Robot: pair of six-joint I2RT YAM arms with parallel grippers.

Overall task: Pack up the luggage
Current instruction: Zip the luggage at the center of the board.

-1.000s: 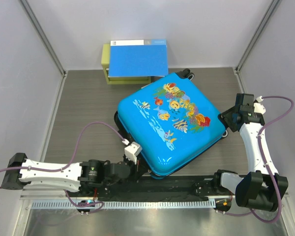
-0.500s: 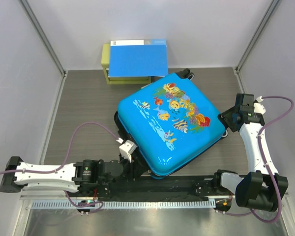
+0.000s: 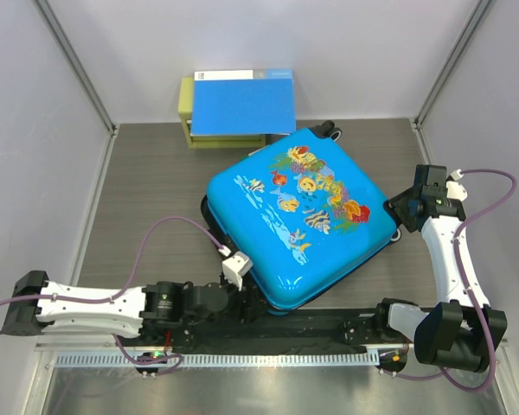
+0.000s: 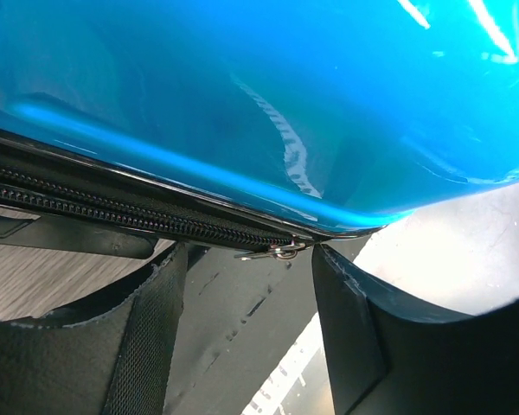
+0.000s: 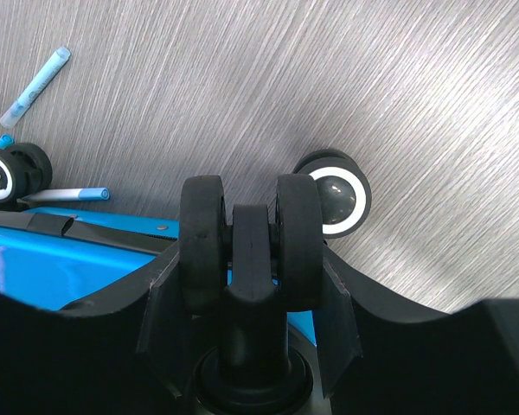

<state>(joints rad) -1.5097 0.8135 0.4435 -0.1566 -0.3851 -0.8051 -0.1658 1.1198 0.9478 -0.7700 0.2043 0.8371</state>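
From above, the large bright-blue fish-print hard-shell suitcase (image 3: 298, 216) is lying closed on the grey table (image 3: 147, 190). Left wrist: the left gripper (image 4: 246, 259) is standing open around the small metal zipper pull (image 4: 278, 252), untouched. Right wrist: the right gripper (image 5: 251, 268) is clamping the black twin wheel (image 5: 298, 233). Zipping seems in hand; next, the pull is needing a firm pinch.

left pincer (image 4: 246, 270) opened, off zipper pull (image 4: 277, 252)

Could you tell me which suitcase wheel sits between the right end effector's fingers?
The all-black twin wheel; the white-ringed wheels to its right and far left stand outside the fingers.
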